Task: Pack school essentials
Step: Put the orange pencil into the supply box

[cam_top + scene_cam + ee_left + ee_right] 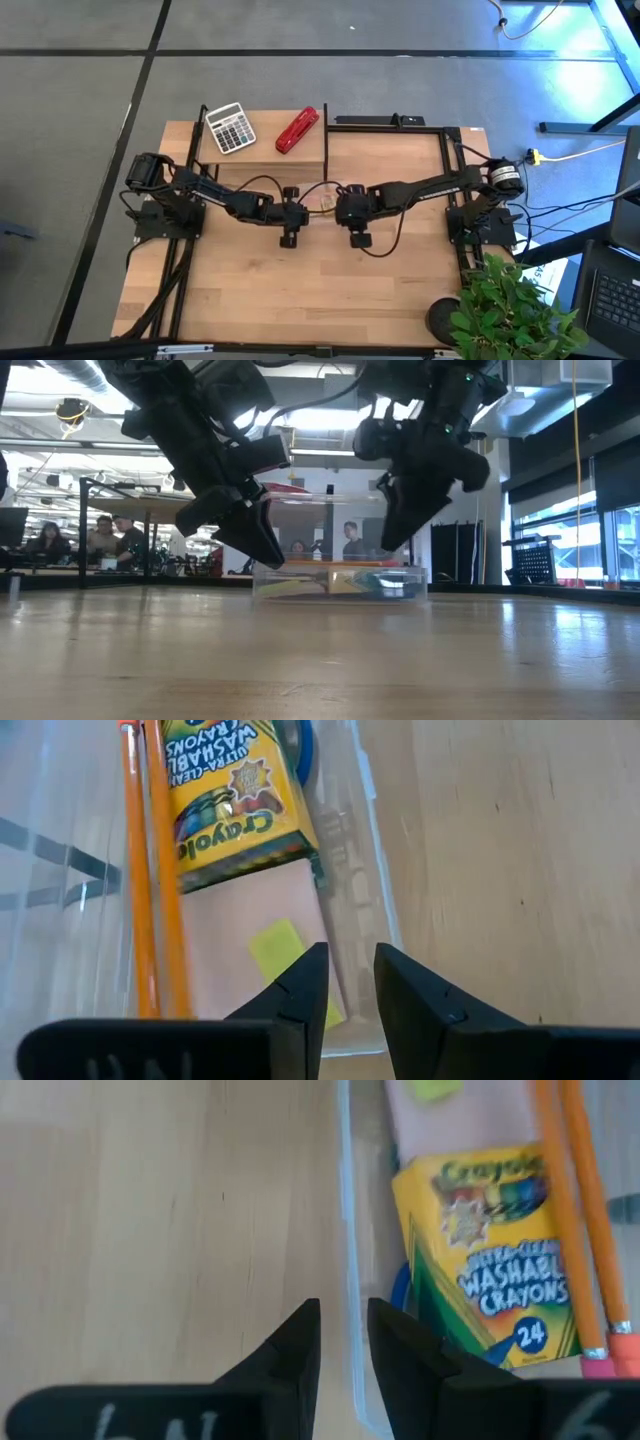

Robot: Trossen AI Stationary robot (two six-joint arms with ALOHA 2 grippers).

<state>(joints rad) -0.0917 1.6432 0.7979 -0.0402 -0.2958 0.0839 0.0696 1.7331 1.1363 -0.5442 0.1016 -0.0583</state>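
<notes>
Left wrist view: left gripper [348, 982] narrowly parted, empty, over clear plastic box [372, 910] wall; right gripper [343, 1342] likewise. Blue-handled scissors [400, 1295] mostly hidden under yellow-green crayon box [488, 1255].

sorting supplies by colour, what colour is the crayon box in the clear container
Yellow with green trim: the crayon box shows best in the right wrist view, inside the clear container.

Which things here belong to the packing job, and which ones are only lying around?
Job:
- clear box
- crayon box
- orange pencils
- pink sticky-note pad
- small yellow block

Lying about:
- calculator
- red stapler
- plant
</notes>
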